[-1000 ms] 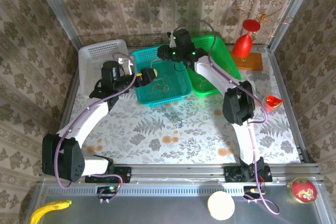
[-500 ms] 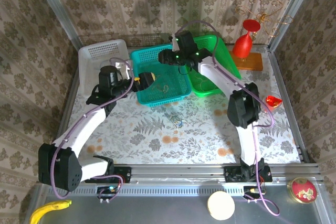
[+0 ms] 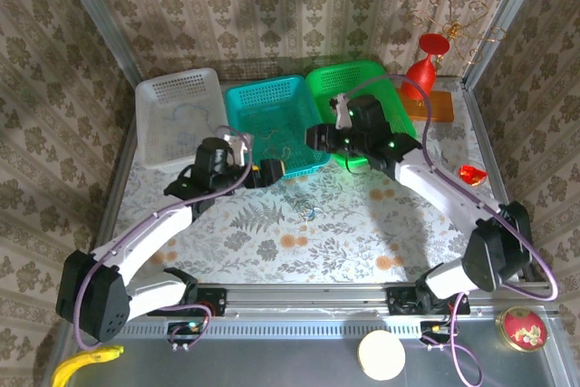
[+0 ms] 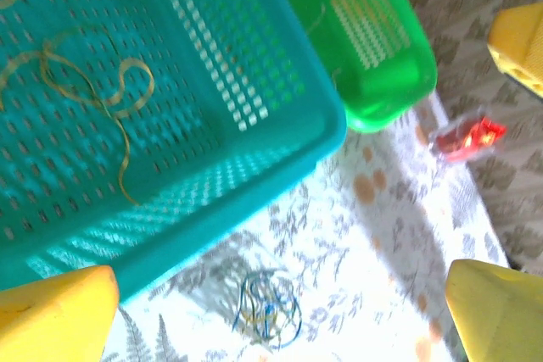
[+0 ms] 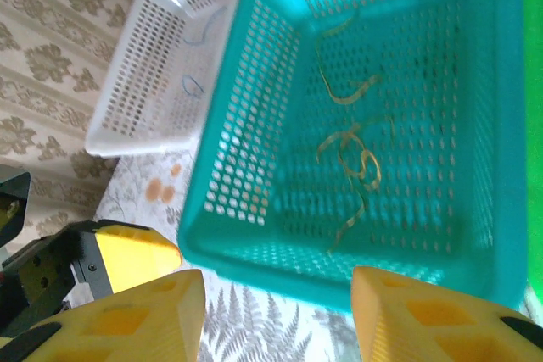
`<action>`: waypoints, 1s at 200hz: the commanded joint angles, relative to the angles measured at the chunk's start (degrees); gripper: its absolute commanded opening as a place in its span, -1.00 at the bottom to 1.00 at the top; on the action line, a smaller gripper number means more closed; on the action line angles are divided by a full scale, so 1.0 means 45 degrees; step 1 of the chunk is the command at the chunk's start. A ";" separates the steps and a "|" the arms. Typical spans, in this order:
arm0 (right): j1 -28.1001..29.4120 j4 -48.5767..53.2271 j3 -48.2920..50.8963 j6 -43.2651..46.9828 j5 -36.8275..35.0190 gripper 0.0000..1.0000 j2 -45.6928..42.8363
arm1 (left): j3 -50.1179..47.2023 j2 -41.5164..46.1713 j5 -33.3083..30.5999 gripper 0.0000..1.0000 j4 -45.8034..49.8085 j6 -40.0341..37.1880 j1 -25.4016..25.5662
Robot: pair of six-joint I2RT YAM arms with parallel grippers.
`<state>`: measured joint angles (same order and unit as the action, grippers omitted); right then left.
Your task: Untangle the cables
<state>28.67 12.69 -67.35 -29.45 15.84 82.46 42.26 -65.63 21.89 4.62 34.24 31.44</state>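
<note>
Left end effector (image 3: 270, 170) spread wide, right end effector (image 5: 271, 303) spread, both empty. Tangle (image 4: 267, 321) on bench (image 3: 362, 233) just ahead of left, between its fingers. Thread-thin, limp, probably snag-prone: I'd pinch one outer loop.

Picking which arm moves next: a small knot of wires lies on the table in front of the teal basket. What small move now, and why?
Probably lower the left gripper straight onto the tangle on the table. Its jaws stand wide open and empty, and its wrist view shows the bluish-yellowish knot between its fingers, just in front of the teal basket.
</note>
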 commanded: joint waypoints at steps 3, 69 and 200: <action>0.0080 -0.0287 0.1657 -0.0322 -0.0137 0.01 -0.1224 | -0.0563 -0.0053 -0.1147 1.00 0.0214 -0.0290 0.0893; 0.0096 -0.0021 0.5818 -0.0156 -0.0999 -0.03 -0.2729 | -0.0699 -0.2115 -0.2049 1.00 -0.0920 -0.0024 0.2843; -0.0955 -0.0643 0.6862 -0.0351 0.1321 -0.25 -0.2334 | 0.1895 -0.6026 -0.2341 0.92 0.0087 -0.2021 0.4069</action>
<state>23.68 12.01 -35.40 -31.75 17.12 69.04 49.56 -91.57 11.49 4.10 27.24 49.80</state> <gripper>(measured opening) 0.403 0.978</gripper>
